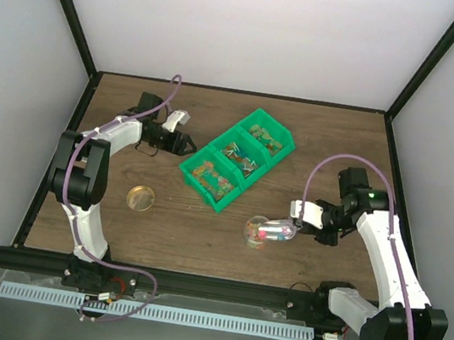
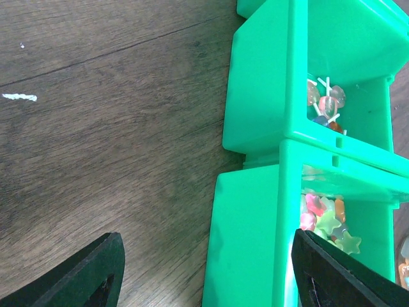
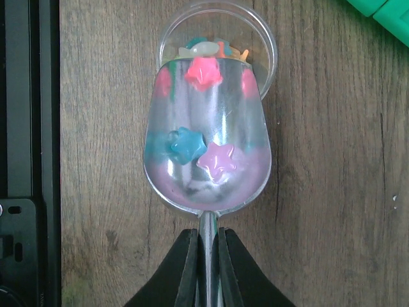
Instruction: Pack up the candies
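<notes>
The candies are small star-shaped sweets in mixed colours. Some lie in the near compartment of the green bin (image 1: 237, 159), also seen in the left wrist view (image 2: 326, 217). My right gripper (image 3: 208, 256) is shut on the handle of the metal scoop (image 3: 204, 185). The scoop holds a blue candy (image 3: 184, 144), a pink one (image 3: 217, 158) and a red one (image 3: 202, 71) at its tip. The tip is over a clear round cup (image 3: 262, 38) that has several candies in it. My left gripper (image 1: 181, 144) is open and empty, left of the bin (image 2: 255, 211).
A round gold lid (image 1: 141, 198) lies on the wooden table at the left front. The bin's middle compartment holds stick sweets (image 2: 326, 102). The cup (image 1: 253, 234) stands front right of the bin. A black rail (image 3: 25, 128) borders the table's near edge.
</notes>
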Action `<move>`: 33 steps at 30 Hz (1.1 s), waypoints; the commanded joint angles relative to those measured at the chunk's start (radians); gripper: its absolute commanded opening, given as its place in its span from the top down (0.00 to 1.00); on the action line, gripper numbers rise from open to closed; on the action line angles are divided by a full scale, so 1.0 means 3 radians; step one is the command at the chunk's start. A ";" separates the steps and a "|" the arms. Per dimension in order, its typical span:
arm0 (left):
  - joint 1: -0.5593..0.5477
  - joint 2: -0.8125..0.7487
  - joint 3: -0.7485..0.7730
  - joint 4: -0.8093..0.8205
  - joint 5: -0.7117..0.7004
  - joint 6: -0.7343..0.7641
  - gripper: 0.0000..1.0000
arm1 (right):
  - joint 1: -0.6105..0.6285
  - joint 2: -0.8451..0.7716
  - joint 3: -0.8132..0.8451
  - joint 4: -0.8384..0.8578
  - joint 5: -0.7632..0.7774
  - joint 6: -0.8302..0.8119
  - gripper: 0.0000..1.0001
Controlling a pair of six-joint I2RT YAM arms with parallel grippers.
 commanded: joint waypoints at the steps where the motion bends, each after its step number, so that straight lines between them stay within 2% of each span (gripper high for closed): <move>1: 0.0002 -0.0043 -0.0001 0.0072 0.0044 -0.0033 0.26 | 0.0101 0.0050 0.0195 -0.0068 0.0074 0.0121 0.99; 9: 0.0002 -0.0002 -0.0015 0.0161 0.0082 -0.0096 0.26 | 0.0358 0.0146 0.0320 -0.0090 0.0244 0.0398 0.99; 17: 0.0005 -0.0021 -0.0040 0.0201 0.0090 -0.0104 0.26 | 0.0379 0.0186 0.0374 -0.0093 0.0415 0.0385 0.99; 27: 0.0015 -0.0043 0.0010 0.0149 0.0084 -0.0098 0.26 | 0.0379 0.0089 0.0610 -0.0074 0.0133 0.0361 0.99; 29: 0.0021 -0.0057 0.0042 0.0112 0.0080 -0.0094 0.26 | 0.0379 0.0109 0.0676 0.0039 0.0030 0.0606 0.99; 33: 0.0061 -0.0104 0.0129 0.0018 0.0080 -0.0074 0.26 | 0.0311 0.0298 0.0632 0.0599 -0.0096 0.1439 0.99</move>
